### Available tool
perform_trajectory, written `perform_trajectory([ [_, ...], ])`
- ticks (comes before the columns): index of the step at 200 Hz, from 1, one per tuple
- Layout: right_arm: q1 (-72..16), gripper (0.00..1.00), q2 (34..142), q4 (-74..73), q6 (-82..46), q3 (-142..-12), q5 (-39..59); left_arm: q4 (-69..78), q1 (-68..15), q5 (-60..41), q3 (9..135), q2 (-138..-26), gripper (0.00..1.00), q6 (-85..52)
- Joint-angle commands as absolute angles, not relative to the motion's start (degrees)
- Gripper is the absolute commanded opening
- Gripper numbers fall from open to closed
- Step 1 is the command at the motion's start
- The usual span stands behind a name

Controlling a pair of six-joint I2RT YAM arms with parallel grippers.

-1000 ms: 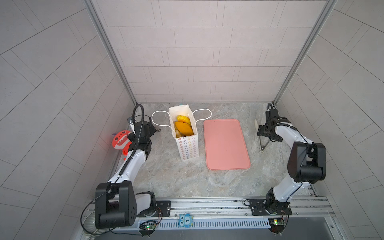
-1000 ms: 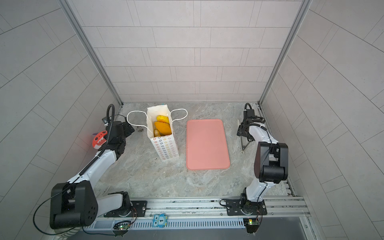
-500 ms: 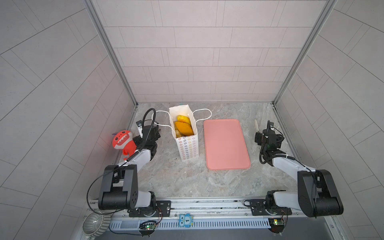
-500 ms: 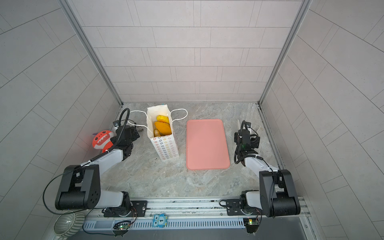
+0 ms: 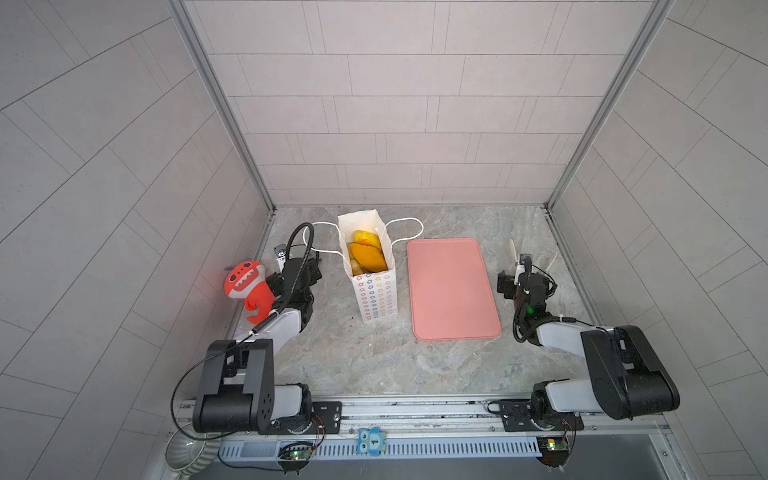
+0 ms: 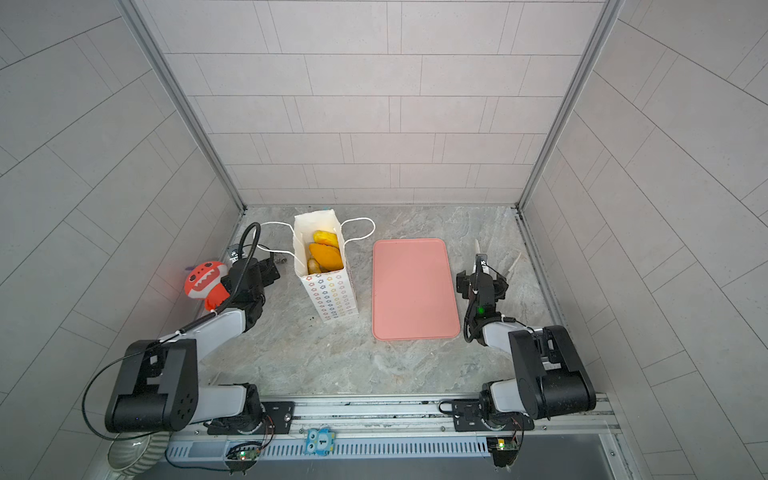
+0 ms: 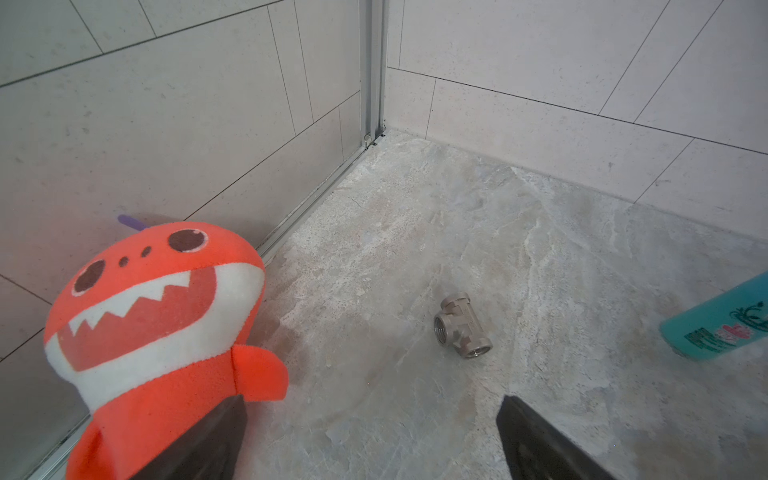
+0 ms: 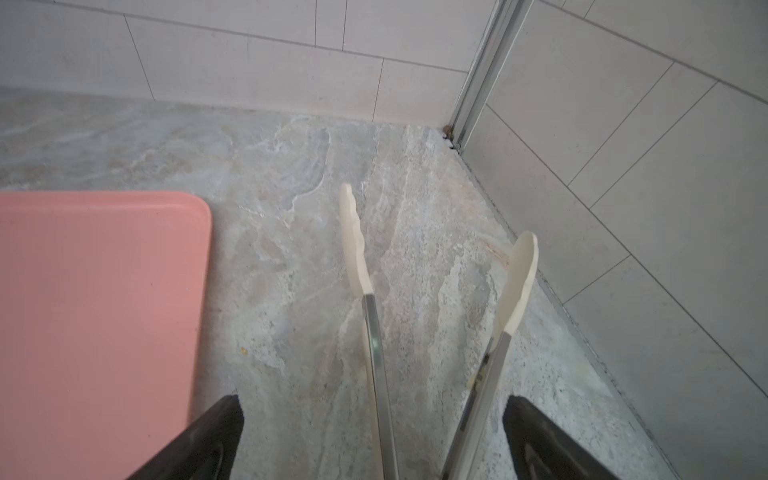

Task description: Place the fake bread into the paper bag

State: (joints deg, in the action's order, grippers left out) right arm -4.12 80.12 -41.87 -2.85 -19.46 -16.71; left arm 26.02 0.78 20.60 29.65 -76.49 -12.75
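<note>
Bread (image 5: 365, 255) sits inside the upright bag (image 5: 376, 291). Left of the bag, the left gripper (image 7: 371, 405) gapes empty, a shark (image 7: 158, 316) against one finger, a pipe tee (image 7: 461, 326) ahead. Right of the bag lies a tray (image 5: 451, 286); farther right the right gripper (image 8: 372, 401) is spread wide, tongs (image 8: 376, 332) between its jaws.

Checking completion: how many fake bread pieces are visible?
3, all in the paper bag: yellow piece at back, orange piece mid-bag, brownish piece nearest; more may be hidden.
</note>
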Motion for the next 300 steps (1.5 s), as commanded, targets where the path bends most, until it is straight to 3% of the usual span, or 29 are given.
perform_trajectory([
  [1,-4.4,0.99,83.3,-51.1,-0.8,-19.7,-16.2,27.5,0.4,20.9,27.4,-76.3,1.00,-11.0],
  [33,-4.6,0.99,93.8,-78.2,-0.2,-11.6,-16.7,43.3,-0.7,21.3,21.8,-80.4,1.00,-7.6],
  [46,-4.7,0.99,91.6,-73.1,-0.9,-12.2,-17.6,44.9,-0.7,24.4,21.5,-82.4,1.00,-8.7],
  [85,-4.9,0.99,90.8,-60.5,-1.1,-18.6,-19.9,63.0,-2.2,20.9,18.0,-91.7,1.00,-4.2],
  [111,-5.0,0.99,90.9,-58.4,-1.4,-19.8,-20.6,51.1,-2.6,20.5,22.5,-89.9,1.00,-4.3],
  [252,-6.8,0.99,91.3,-61.7,0.6,-18.5,-20.7,54.5,-3.5,21.8,22.1,-91.5,1.00,-3.2],
  [275,-3.1,0.99,90.5,-54.6,-1.9,-21.1,-13.0,54.5,-3.6,22.0,22.1,-91.6,1.00,-3.1],
  [300,-3.3,0.99,90.6,-55.9,-1.1,-20.8,-13.1,54.5,-3.6,22.0,22.1,-91.6,1.00,-3.2],
])
